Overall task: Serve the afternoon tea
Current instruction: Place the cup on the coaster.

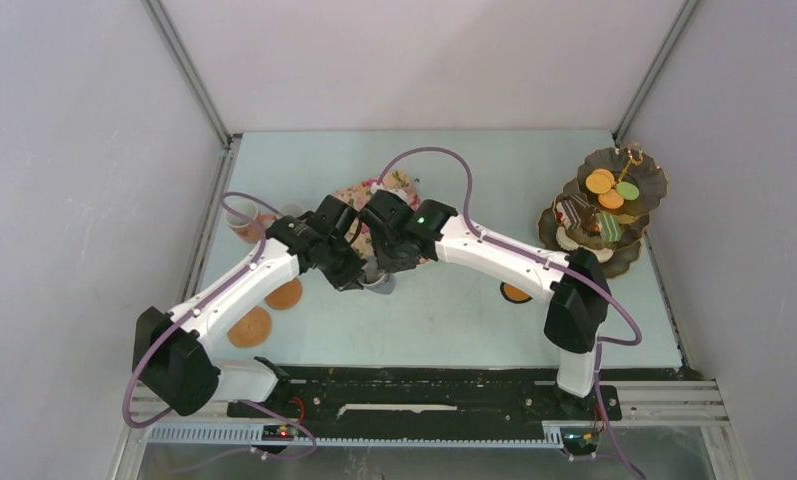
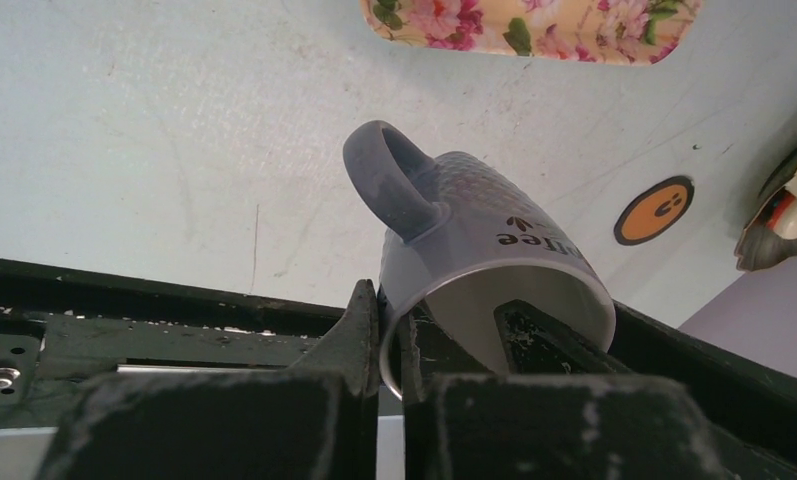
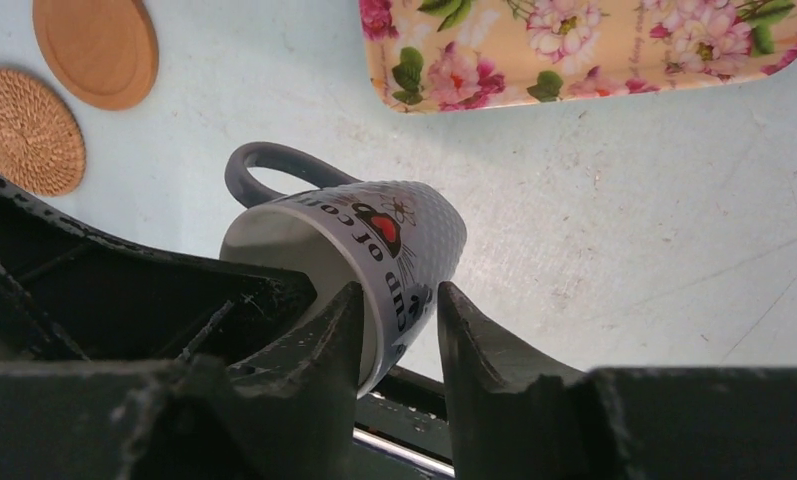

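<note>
The grey mug (image 1: pixel 379 281) hangs tilted between both arms, just in front of the floral tray. My left gripper (image 2: pixel 389 300) is shut on the rim of the mug (image 2: pixel 474 240), one finger inside and one outside, beside the handle. On the opposite side my right gripper (image 3: pixel 396 295) straddles the rim of the mug (image 3: pixel 374 235). Its inner finger lies against the wall, while a gap remains between the printed wall and the outer finger, so it is open. The dark three-tier stand (image 1: pixel 646 172), at the far right, carries macarons and cake slices.
The floral tray (image 1: pixel 402 181) lies behind the grippers. A pink-orange mug (image 1: pixel 244 226) stands at the far left. Two round coasters (image 1: pixel 283 294) (image 1: pixel 249 327) lie at the left. An orange coaster (image 1: pixel 515 293) sits under the right arm.
</note>
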`<state>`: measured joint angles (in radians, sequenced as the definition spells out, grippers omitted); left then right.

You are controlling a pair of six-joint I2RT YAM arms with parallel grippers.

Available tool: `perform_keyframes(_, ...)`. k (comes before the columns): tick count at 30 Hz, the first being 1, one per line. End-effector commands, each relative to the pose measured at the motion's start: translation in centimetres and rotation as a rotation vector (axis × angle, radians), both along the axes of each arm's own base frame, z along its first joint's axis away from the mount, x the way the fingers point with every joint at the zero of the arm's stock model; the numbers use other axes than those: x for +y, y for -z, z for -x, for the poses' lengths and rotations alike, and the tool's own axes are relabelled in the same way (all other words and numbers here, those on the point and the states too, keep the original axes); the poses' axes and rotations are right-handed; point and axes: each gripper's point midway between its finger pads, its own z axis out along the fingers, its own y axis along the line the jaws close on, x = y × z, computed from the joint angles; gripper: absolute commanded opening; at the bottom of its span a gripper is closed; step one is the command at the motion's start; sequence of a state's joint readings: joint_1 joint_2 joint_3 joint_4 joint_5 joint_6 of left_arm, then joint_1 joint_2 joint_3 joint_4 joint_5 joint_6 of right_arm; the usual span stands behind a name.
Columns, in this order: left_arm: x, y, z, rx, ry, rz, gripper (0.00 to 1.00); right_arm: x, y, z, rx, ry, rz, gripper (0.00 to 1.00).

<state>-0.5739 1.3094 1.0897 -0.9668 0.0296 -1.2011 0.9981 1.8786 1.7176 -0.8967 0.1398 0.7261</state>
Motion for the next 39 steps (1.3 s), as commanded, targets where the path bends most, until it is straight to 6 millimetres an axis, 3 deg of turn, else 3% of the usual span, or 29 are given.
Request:
perform_keyframes(1, -0.6, -1.8, -0.9, -0.063, -0.058, 0.061, 0.0, -2.0, 0.7, -1.0, -0.026, 0.104, 0.112, 0.31)
perform_keyframes(6, -0.7, -2.3, -1.1, -0.076, -0.069, 0.074, 0.0, -2.0, 0.7, -1.3, -0.035, 0.121, 0.123, 0.0)
perform_keyframes(13, -0.8, -2.7, -1.2, -0.079, -0.071, 0.082, 0.03, -1.9, 0.7, -1.3, -0.049, 0.125, 0.151, 0.0)
perform_keyframes(22, -1.3, -3.1, -1.0, -0.087, -0.077, 0.128, 0.4, -1.7, 1.4, -0.9, -0.053, 0.107, 0.117, 0.0)
perform_keyframes(28, -0.7, -4.4, -0.7, -0.135, -0.061, 0.143, 0.68, -3.5, 2.4, -1.3, -0.044, 0.146, 0.118, 0.0)
perform_keyframes(31, -0.3, -5.2, -0.4, -0.182, -0.002, 0.147, 0.8, -6.5, 2.5, -2.1, -0.041, 0.205, 0.155, 0.0)
perform_keyframes(35, 0.8, -7.2, -0.4, -0.335, 0.057, 0.188, 0.91, -15.0, 0.8, -2.8, -0.084, 0.331, 0.191, 0.0)
perform_keyframes(39, 1.4, -9.1, -0.4, -0.485, 0.12, 0.241, 0.98, -22.9, 0.3, -1.6, -0.072, 0.434, 0.189, 0.0)
